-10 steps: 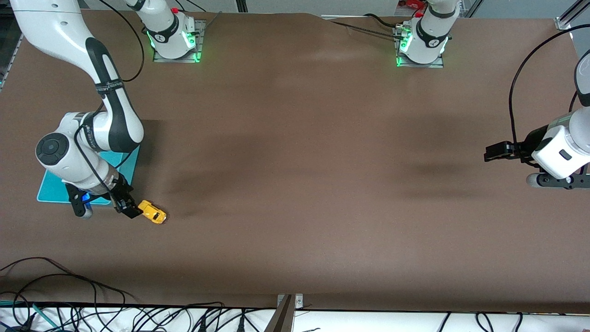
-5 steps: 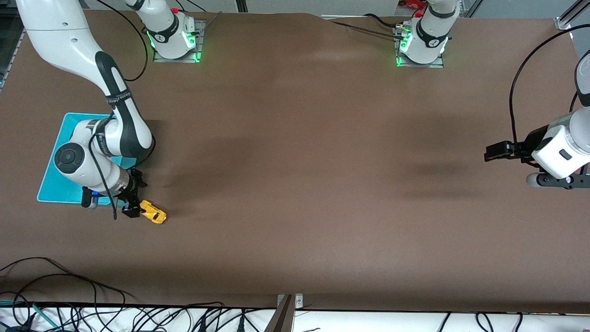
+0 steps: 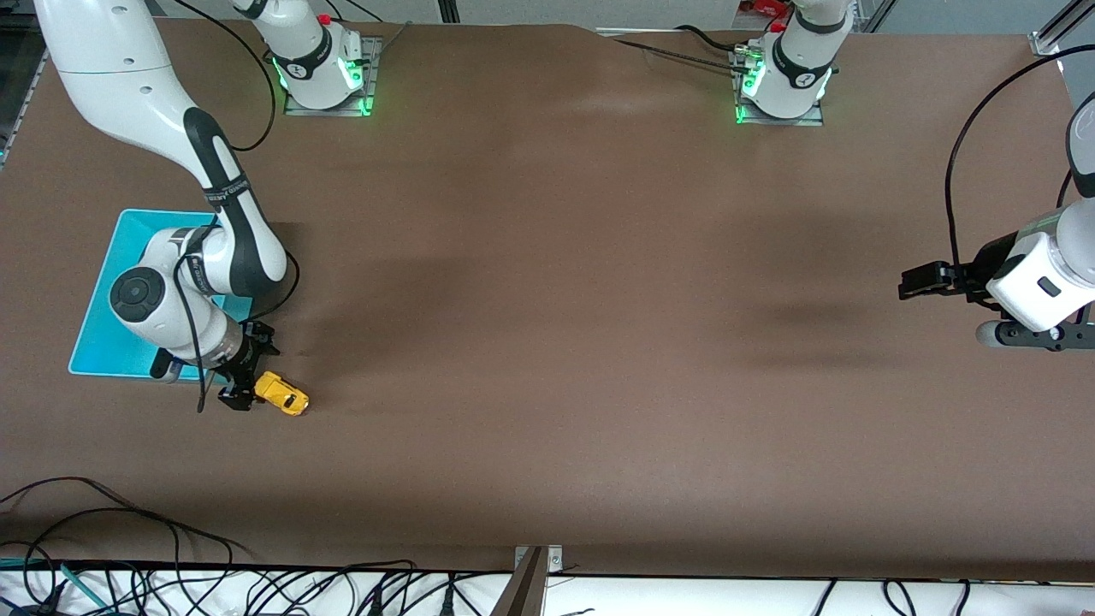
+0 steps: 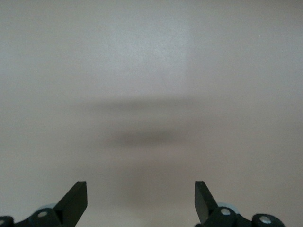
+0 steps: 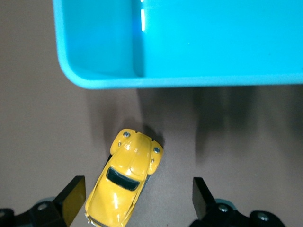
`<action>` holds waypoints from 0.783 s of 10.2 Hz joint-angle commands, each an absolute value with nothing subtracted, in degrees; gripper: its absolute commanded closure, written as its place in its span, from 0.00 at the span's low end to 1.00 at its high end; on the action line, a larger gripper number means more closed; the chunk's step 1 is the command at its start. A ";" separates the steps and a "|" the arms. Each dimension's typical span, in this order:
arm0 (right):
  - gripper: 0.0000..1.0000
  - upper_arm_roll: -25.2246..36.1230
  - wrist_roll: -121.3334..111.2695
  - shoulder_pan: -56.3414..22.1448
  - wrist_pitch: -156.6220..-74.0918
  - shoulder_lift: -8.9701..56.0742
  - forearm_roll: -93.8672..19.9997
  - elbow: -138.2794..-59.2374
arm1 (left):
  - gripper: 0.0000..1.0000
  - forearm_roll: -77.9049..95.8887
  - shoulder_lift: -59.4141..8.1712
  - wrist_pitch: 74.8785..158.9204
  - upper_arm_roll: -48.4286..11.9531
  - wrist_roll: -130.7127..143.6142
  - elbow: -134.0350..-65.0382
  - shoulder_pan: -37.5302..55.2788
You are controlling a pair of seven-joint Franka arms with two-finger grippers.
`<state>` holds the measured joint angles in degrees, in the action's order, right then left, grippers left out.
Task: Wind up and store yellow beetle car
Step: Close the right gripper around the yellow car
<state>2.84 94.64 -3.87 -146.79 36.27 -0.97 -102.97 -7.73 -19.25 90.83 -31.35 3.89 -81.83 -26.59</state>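
Yellow is the colour of the little toy, the yellow beetle car (image 3: 283, 394). It sits on the brown table (image 3: 547, 342), on its wheels, just beside the turquoise bin (image 3: 96, 351), a bit nearer to the front camera than the bin. It is at the right arm's end of the table. It is not in the bin, and the part of the bin that shows in the right wrist view has nothing in it.

The right gripper (image 3: 243, 385) is low down right at the car. Its 2 fingers are wide apart. In the right wrist view the car (image 5: 125, 183) lies between the fingers (image 5: 71, 198), but they do not squeeze it and I see no touch. So nothing is held.

The left gripper (image 3: 920, 282) waits up over bare table at the left arm's end, well apart from the car. Its fingers (image 4: 75, 201) are spread wide too, with nothing between them.

I think the job is only at the start. The car is not picked up yet. It looks like the next step is to close the fingers on the car. After that come the winding up and the putting away in the bin. The car is tiny and smooth, so it could slip or roll off if the grab is a bit crooked
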 commanded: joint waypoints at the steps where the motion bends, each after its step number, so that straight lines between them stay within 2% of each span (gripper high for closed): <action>1: 0.00 2.81 95.45 -3.78 -148.71 37.79 -0.09 -102.57 | 0.00 -7.29 -19.42 90.09 -31.11 2.37 -80.95 -26.54; 5: 0.00 2.81 95.10 -3.78 -149.06 38.32 0.17 -102.48 | 0.00 -7.29 -19.42 90.09 -31.11 2.37 -80.95 -26.54; 8: 0.11 2.81 95.01 -3.78 -149.41 38.76 1.23 -102.48 | 0.00 -7.29 -19.42 90.09 -31.11 2.29 -80.95 -26.54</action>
